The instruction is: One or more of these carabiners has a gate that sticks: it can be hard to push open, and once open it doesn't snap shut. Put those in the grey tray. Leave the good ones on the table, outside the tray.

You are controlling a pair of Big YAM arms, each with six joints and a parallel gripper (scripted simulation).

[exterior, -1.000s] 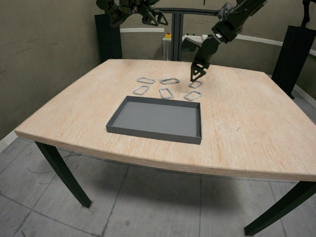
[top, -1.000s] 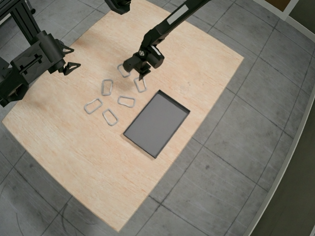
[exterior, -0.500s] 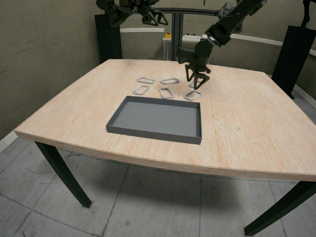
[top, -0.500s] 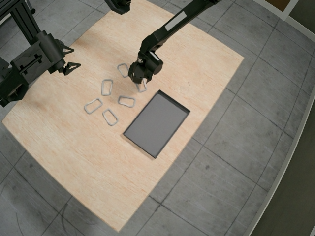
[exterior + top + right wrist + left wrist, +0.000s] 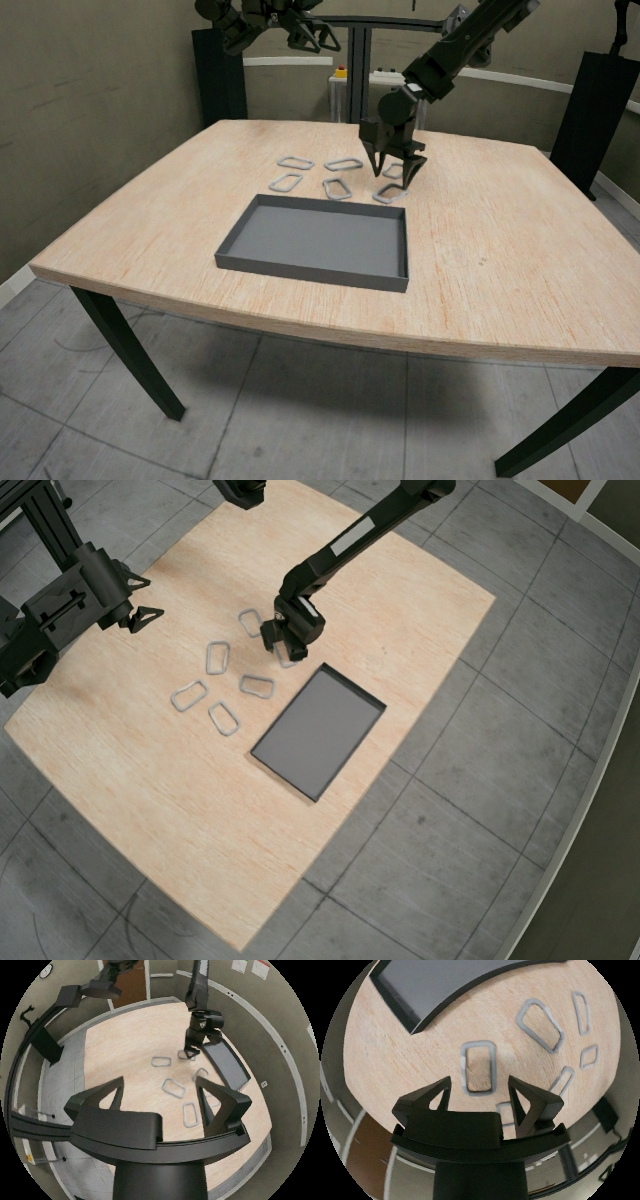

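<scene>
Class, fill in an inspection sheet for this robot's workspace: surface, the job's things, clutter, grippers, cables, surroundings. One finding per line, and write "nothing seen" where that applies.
Surface: pale wood-grain table, with a few small dark marks.
Carabiners: six, all lying on the table outside the tray; sticking gates cannot be told by sight.
Tray: grey tray, holding nothing.
Clutter: nothing seen.
Left gripper: open, low over the carabiner nearest the tray's corner, not gripping it.
Right gripper: open, raised at the table's far side in the exterior view.
Cables: nothing seen.
Surroundings: grey tiled floor, plain walls, red-and-yellow button unit behind the table.
</scene>
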